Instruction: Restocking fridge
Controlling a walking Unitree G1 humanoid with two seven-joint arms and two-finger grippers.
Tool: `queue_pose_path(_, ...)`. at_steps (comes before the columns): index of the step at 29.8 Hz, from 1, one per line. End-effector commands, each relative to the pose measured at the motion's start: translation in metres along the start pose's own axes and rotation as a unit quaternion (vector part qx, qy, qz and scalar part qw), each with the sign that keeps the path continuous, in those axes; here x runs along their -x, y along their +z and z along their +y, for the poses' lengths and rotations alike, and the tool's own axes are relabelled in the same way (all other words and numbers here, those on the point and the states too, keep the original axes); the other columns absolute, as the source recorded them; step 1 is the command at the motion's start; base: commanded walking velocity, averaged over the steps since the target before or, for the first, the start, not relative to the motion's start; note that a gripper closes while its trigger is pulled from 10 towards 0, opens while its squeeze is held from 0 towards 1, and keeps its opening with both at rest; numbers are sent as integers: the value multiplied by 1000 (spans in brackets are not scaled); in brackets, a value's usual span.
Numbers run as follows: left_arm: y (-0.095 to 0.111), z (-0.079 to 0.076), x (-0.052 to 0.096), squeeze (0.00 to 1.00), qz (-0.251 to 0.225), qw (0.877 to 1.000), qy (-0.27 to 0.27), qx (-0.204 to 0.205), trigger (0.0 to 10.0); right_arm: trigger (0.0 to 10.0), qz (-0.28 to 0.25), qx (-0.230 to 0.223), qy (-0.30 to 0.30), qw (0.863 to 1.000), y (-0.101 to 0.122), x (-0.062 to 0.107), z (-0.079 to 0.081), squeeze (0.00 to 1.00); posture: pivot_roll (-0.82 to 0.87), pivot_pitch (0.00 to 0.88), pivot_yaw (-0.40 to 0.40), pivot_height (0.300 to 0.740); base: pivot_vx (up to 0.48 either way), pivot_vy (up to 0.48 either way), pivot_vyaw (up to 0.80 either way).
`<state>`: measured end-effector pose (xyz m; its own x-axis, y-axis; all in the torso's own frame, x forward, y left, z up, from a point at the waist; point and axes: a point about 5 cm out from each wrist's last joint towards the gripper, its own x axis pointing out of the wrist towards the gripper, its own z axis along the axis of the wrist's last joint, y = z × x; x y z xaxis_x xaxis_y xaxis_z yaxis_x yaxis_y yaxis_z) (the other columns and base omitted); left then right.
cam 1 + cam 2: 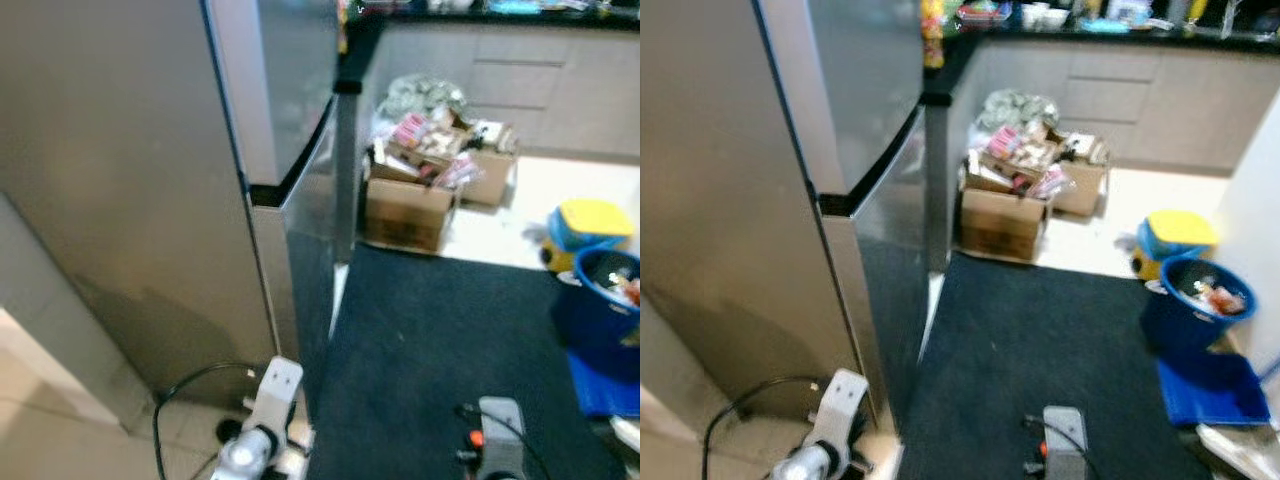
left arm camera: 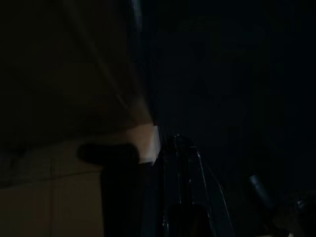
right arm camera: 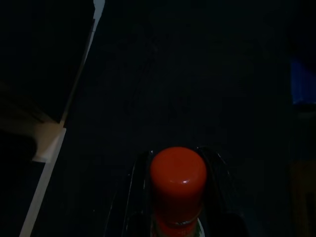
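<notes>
Our right gripper (image 3: pixel 177 217) clamps a red-capped bottle (image 3: pixel 177 180), kept low while we face the closed fridge (image 1: pixel 150 200); left gripper's opening we cannot tell.

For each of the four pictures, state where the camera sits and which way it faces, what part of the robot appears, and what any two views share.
Left eye: head, looking down at the fridge and dark mat; both forearms show.
Right eye: same scene, shifted; shares the cardboard box and blue bucket.
Left wrist: along the left hand, dark floor.
Right wrist: along the right hand, which grips a red-capped bottle, over the mat.
</notes>
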<state>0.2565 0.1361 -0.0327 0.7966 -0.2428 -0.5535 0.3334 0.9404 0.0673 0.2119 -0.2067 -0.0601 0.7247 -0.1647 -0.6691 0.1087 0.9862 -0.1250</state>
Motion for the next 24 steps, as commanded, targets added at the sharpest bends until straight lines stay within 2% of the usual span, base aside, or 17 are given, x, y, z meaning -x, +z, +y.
queue_pose_path(1,-4,-2,1,0,4,1000,-3,-12,10000,10000,6,-5,0,1000,-6,2,1,0,-70,28,44,740,0,0,0)
queue_pose_path(4,-3,-3,1,0,2,1000,-9,-23,10000,10000,6,-5,0,1000,-6,2,2,0,-70,28,44,740,0,0,0)
queue_pose_path(13,-2,-1,1,0,-1,1000,-6,-23,10000,10000,5,-6,0,1000,-6,2,3,0,-67,28,45,740,0,-480,0)
queue_pose_path(16,1,3,1,0,-9,1000,14,-3,10000,10000,4,-6,0,1000,-5,2,2,0,-66,31,44,740,0,0,0)
queue_pose_path(24,2,5,1,0,-13,1000,23,-4,10000,10000,3,-4,1,1000,-4,1,1,0,-68,35,40,740,0,0,0)
